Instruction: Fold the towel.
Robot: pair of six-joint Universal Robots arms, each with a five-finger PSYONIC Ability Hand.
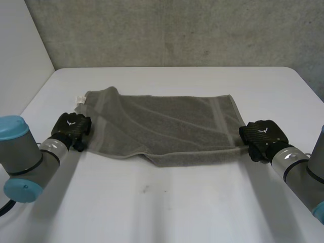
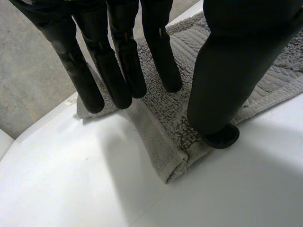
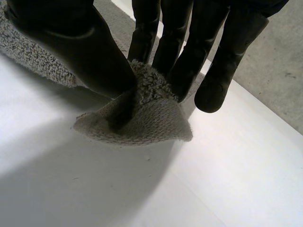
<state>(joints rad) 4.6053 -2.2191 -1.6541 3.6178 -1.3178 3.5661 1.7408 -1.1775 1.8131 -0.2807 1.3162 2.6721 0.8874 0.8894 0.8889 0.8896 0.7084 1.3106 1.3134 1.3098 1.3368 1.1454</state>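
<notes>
A grey towel (image 1: 172, 126) lies spread across the middle of the white table (image 1: 162, 202), with its left part folded over itself. My left hand (image 1: 71, 129) stands at the towel's near left corner. In the left wrist view its straight fingers (image 2: 118, 71) and thumb rest their tips on the towel (image 2: 161, 123), and the corner lies flat on the table between them. My right hand (image 1: 262, 136) is at the near right corner. There the thumb (image 3: 85, 52) and fingers pinch the towel's corner (image 3: 142, 118), which is bunched up and lifted a little.
A small white label (image 1: 80, 99) sticks out at the towel's far left corner. A grey concrete wall (image 1: 177, 30) stands behind the table's far edge. Bare tabletop stretches in front of the towel, between my two arms.
</notes>
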